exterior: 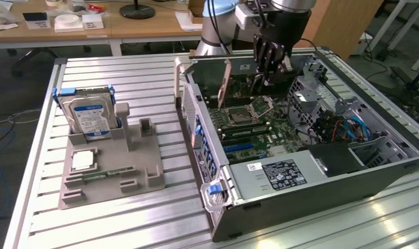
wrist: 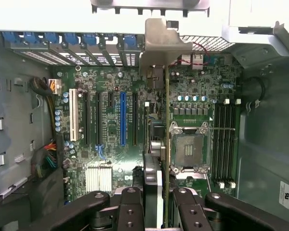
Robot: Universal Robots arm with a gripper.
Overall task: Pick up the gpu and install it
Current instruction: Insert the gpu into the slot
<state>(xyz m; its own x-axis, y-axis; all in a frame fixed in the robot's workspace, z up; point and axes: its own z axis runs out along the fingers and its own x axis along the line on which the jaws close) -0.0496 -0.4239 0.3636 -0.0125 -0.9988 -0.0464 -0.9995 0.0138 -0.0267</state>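
My arm points straight down into the open grey computer case [exterior: 375,171], jaws clamped on the thin green gpu card [wrist: 166,144], held edge-on above the motherboard [wrist: 111,120]. No writing legible.

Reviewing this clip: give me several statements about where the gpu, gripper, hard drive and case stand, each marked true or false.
1. The gripper holds the thin green gpu card edge-on over the motherboard. True.
2. The silver hard drive with blue label lies inside the case. False: it stands in the grey holder on the table.
3. The dark computer case is open, its motherboard exposed. True.
4. The gpu rests in the grey holder. False: it is in the gripper, inside the case.
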